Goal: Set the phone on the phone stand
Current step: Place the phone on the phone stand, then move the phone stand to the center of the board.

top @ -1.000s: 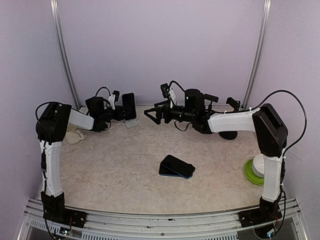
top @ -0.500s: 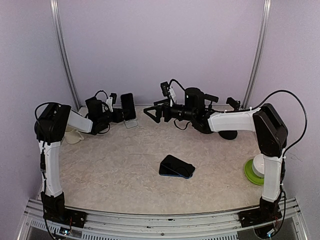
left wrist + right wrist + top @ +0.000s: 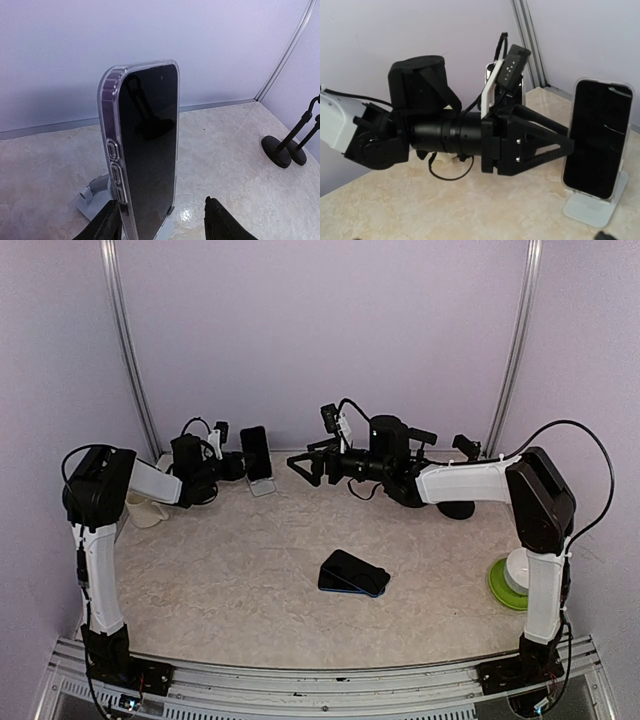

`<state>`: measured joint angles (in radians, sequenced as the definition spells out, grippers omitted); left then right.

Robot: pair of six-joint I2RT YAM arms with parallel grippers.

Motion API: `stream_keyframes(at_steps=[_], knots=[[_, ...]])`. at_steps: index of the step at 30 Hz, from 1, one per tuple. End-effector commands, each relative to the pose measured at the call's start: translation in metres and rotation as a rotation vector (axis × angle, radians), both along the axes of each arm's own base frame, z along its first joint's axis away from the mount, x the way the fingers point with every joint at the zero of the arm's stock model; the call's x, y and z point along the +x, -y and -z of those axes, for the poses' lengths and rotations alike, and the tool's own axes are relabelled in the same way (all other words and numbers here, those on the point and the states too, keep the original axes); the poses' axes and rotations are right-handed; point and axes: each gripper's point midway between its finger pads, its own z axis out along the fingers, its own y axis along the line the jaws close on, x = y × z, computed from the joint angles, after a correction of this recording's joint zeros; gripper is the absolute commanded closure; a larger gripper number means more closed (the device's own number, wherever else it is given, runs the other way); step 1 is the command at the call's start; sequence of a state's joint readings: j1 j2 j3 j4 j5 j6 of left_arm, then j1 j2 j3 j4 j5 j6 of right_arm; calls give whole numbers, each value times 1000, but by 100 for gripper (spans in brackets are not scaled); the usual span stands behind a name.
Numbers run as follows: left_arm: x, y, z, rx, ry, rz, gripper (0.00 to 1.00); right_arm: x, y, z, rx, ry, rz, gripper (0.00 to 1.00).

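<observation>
Phone (image 3: 145,150) upright on the phone stand (image 3: 592,207), right ahead of the left tool (image 3: 162,225), fingers spread, released. Right tool (image 3: 308,468) gapes wide, holding nothing.

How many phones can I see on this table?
2. The upright phone sits on the stand at the back left; the flat phone lies near the middle of the table. None seems hidden.

Top external: high over near edge of beige marbled bench (image 3: 230,570), looking down toward lilac back wall (image 3: 320,330); whole bench in frame. Left wrist: low, just behind left claw (image 3: 162,225), black phone in clear case (image 3: 147,150) close ahead. Right wrist: farther off, facing that claw side-on. All three share phone on pale grey stand (image 3: 590,210).
</observation>
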<state>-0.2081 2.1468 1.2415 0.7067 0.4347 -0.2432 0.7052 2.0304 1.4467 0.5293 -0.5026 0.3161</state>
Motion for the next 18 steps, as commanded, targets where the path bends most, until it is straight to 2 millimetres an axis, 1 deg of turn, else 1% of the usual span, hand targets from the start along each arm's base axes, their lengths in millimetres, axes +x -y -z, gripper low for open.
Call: stream_keyframes(at_steps=[1, 8, 12, 17, 18], knots=[[-4, -8, -10, 3, -9, -30, 45, -7, -4, -29, 43, 41, -23, 0], [-11, -12, 4, 17, -48, -38, 45, -8, -4, -28, 42, 40, -25, 0], [-16, -10, 3, -3, -61, -28, 43, -7, -3, -28, 37, 34, -18, 0], [-24, -15, -4, -26, -75, -53, 36, -4, 3, -24, -4, 33, 25, 0], [-26, -17, -6, -28, -77, -61, 29, -3, 5, -22, -19, 33, 38, 0]])
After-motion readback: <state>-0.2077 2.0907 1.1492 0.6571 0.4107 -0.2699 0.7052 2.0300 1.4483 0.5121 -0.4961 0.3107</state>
